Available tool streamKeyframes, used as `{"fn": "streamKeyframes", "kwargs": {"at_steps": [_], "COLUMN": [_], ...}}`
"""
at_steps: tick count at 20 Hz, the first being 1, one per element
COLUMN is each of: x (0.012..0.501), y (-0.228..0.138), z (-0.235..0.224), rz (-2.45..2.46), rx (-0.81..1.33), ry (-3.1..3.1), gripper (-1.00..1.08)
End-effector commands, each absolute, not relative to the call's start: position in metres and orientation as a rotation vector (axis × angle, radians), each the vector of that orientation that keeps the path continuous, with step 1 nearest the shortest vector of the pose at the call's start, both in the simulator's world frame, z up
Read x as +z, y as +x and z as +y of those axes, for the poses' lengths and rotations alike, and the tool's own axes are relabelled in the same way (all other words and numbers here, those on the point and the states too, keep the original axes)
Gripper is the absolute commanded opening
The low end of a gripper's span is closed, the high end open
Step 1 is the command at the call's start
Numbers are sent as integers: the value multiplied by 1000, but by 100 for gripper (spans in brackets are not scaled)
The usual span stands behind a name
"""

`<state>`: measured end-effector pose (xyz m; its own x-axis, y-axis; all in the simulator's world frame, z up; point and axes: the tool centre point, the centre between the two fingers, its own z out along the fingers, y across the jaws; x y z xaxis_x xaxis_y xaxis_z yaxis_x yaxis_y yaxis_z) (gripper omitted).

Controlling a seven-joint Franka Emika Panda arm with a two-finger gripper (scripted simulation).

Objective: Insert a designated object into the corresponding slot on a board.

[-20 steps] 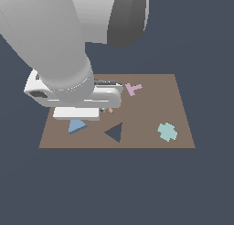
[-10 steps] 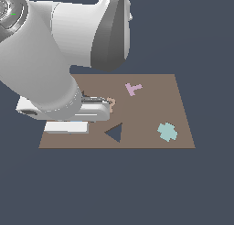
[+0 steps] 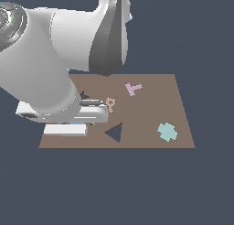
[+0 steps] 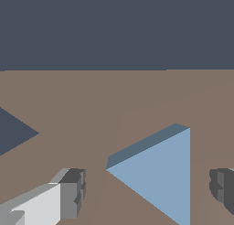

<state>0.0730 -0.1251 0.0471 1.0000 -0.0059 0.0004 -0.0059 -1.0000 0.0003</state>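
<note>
In the wrist view the light-blue triangular block (image 4: 157, 174) lies flat on the brown board (image 4: 114, 100), directly between the two fingers (image 4: 71, 194), which stand wide apart with one pad on each side and neither touching it. One flat edge of the triangle faces one finger, while a pointed corner faces the other, so a closing pinch would press a pad against a flat side and a pad against a tip; I judge that an awkward hold that could let the block twist.

In the exterior view the gripper (image 3: 68, 128) sits low over the board's near corner at the exterior view's left, hiding almost all of the block. The dark triangular slot (image 3: 115, 132) lies just beside it toward the exterior view's right, open and unfilled. The pink T-shaped block (image 3: 133, 88) and teal cross-shaped block (image 3: 167, 131) rest well apart from the fingers.
</note>
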Motion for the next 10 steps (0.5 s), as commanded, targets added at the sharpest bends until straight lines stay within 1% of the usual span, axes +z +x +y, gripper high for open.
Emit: {"fn": "streamKeyframes", "kwargs": {"at_steps": [1, 6, 7, 10], "x": [40, 30, 30, 30], "y": [73, 73, 73, 73], "z": [-125, -125, -125, -125], "rz": [-8, -8, -8, -8], "rx": [-1, -1, -1, -1], "ry": [3142, 3142, 3142, 3142], "gripper": [100, 100, -100, -100]}}
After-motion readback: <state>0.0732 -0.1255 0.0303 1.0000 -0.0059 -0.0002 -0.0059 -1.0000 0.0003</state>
